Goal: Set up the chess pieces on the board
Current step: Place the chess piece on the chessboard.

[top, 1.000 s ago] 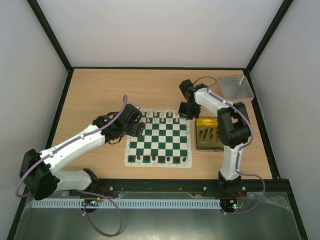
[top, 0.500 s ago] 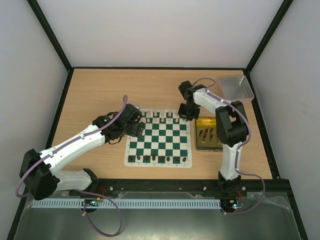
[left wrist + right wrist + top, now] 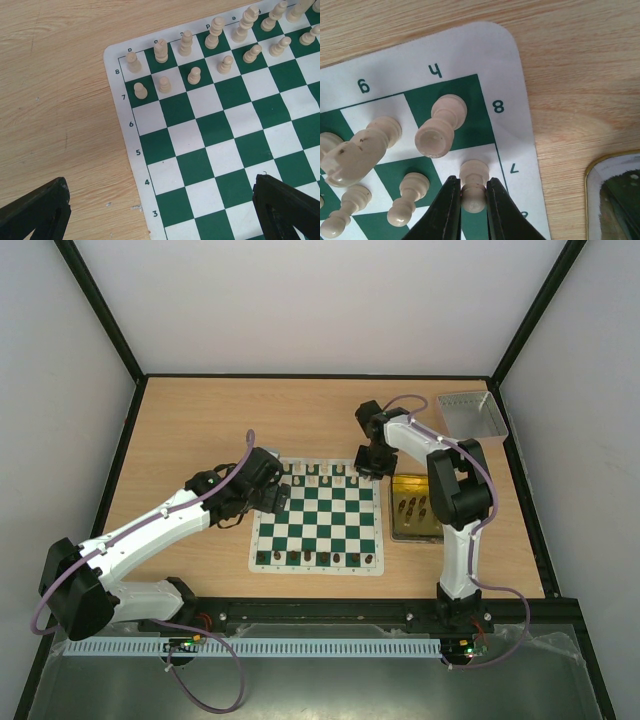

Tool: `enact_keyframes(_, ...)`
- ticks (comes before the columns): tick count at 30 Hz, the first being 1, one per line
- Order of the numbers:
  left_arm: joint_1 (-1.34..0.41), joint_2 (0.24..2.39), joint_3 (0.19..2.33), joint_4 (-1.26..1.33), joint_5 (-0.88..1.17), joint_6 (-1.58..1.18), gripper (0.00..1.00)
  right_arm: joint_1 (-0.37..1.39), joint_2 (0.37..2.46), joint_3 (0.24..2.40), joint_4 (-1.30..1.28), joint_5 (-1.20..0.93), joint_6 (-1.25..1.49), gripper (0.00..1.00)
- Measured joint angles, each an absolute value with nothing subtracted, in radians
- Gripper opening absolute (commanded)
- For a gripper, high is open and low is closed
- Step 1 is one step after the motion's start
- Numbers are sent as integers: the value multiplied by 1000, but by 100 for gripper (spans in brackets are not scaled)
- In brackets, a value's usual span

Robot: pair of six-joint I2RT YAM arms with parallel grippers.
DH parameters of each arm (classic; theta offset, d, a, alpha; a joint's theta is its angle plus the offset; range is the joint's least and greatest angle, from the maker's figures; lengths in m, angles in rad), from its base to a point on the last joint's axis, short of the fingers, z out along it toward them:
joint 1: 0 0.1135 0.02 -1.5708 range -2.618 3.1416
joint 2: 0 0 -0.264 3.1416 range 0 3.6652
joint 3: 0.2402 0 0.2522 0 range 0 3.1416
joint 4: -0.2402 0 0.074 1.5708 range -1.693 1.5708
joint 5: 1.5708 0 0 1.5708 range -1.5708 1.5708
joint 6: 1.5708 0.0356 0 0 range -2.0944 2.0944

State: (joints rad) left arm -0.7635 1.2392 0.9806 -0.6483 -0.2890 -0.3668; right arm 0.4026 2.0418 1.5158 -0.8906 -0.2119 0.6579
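The green and white board [image 3: 316, 530] lies mid-table. Cream pieces [image 3: 320, 476] stand along its far rows and dark pieces [image 3: 315, 558] along its near row. My right gripper [image 3: 472, 202] is shut on a cream pawn [image 3: 473, 185], upright, with its base at the white corner square beside the 7 mark, next to a cream rook [image 3: 441, 127]. In the top view the right gripper [image 3: 369, 466] is at the board's far right corner. My left gripper [image 3: 160, 220] is open and empty over the board's left edge [image 3: 131, 145], and in the top view [image 3: 272, 496] it is at the far left corner.
A translucent yellow tray [image 3: 392, 510] holding several dark pieces lies right of the board, and its rim shows in the right wrist view [image 3: 592, 200]. A grey tray [image 3: 472, 415] stands at the back right. Bare wood lies left of the board [image 3: 60, 100].
My right gripper has lowered slightly at the board's far right corner with the pawn. The left arm has not moved.
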Motion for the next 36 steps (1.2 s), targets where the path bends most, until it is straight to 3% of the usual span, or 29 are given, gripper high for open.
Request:
enact_keyframes(6, -764, 1237, 981, -648, -289, -366, 99, 403, 2045, 1518, -889, -213, 658, 11)
enact_keyframes(19, -764, 1237, 981, -645, -289, -366, 99, 408, 2045, 1518, -889, -229, 654, 23)
enact_keyframes(30, -764, 1235, 980, -643, -289, -366, 99, 408, 2043, 1501, -888, -234, 654, 24)
enact_keyframes(36, -764, 1233, 980, -642, -289, -366, 99, 408, 1998, 1447, -893, -226, 649, 42)
